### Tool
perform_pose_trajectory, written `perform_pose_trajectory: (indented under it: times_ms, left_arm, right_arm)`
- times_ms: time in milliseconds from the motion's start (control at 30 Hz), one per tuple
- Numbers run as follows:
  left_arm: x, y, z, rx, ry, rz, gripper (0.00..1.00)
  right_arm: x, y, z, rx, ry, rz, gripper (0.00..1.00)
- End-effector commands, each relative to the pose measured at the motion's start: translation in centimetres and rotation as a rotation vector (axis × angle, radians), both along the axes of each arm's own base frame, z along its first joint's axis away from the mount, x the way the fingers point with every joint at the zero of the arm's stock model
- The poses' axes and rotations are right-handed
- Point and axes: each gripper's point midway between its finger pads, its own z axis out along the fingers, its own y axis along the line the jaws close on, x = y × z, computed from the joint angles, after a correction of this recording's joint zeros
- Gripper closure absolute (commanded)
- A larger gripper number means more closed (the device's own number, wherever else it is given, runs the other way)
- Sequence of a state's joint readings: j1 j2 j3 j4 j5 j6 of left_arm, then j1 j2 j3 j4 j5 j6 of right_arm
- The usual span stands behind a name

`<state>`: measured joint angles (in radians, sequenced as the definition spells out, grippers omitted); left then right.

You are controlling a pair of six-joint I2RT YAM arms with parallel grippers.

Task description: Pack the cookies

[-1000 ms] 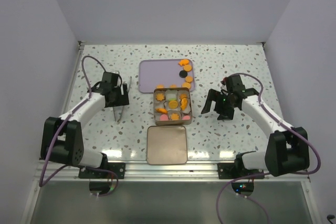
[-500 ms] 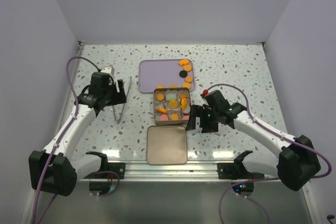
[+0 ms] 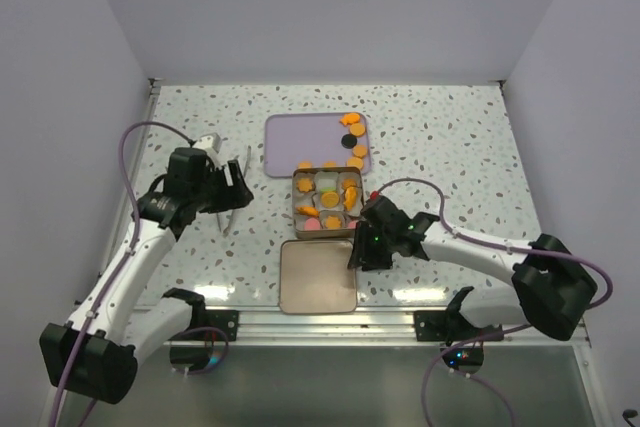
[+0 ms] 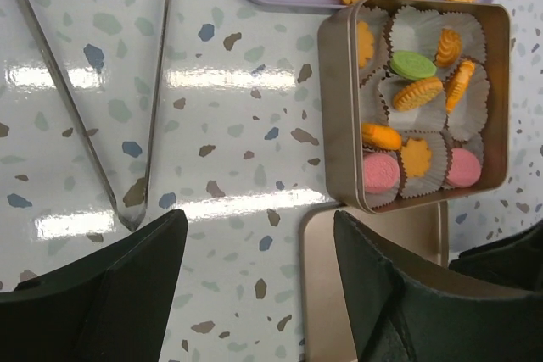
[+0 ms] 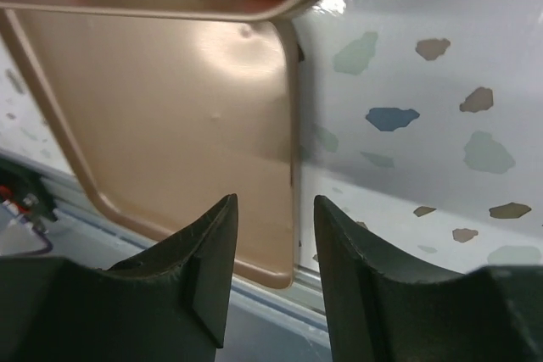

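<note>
The cookies (image 4: 417,93) are split between two places. Most sit in the paper cups of the square tin (image 4: 335,108) at the middle of the table, several of them tilted on edge. A handful more (image 3: 360,150) lie on the purple tray (image 3: 300,142) just beyond it, toward the far edge.

The tin's flat lid (image 5: 170,125) lies just on the near-edge side of the tin. The right end effector (image 5: 273,209) hangs over the lid's right rim with its jaws partly apart. The rim lines up with the gap, and nothing is clamped. The left end effector (image 4: 254,243) is wide open and empty, above bare table beside the tongs (image 4: 158,82) toward the left edge.

The main risks, as I judge them:
- **Slipping grip:** the lid's rim is thin and lies flat on a glossy table. A pinch there could slip off, or push the lid along instead of lifting it.
- **Knocking the tin:** a skidding or swinging lid could strike the tin and jolt the cups.
- **Crushed cookies:** the cookies standing on edge may keep the lid from seating, or crack under it.
- **Unpacked cookies:** closing the tin now would leave the tray's cookies out.
</note>
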<state>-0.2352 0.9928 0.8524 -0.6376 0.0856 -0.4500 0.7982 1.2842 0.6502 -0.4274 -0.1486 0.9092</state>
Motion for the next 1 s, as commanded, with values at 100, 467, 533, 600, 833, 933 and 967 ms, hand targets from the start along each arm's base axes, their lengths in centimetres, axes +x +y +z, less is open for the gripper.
perform_pose_trajectory:
  times_ms: [100,467,533,600,833,933,967]
  left_arm:
    - [-3.4,-1.9,2.3,-0.115,-0.005,-0.054,0.25]
    - [-6.1,-3.3,5.5,-0.144,-0.07,-0.154,0.25]
    - [-6.2,-3.3,6.0,-0.145,-0.088,-0.159,0.24]
    - [-6.3,-3.3,6.7,-0.147,-0.11,-0.165,0.24]
    - [-6.4,-2.2,8.8,-0.086,-0.166,-0.162,0.23]
    - [-6.9,-1.9,9.3,-0.074,-0.171,-0.172,0.23]
    - [-7.1,-2.1,9.5,-0.079,-0.176,-0.186,0.23]
  right_arm:
    - [0.0,-0.3,-3.6,-0.109,-0.003,-0.154,0.6]
    - [-2.1,2.9,-4.9,-0.296,-0.013,-0.073,1.0]
    - [-2.9,2.9,-4.1,-0.294,-0.019,-0.086,1.0]
    - [-3.1,2.5,-3.0,-0.29,-0.037,-0.105,1.0]
    - [-3.1,1.6,2.5,-0.204,-0.122,-0.162,1.0]
    - [-2.4,0.6,6.3,-0.156,-0.186,-0.21,1.0]
    - [-2.1,0.6,8.6,-0.097,-0.212,-0.223,1.0]
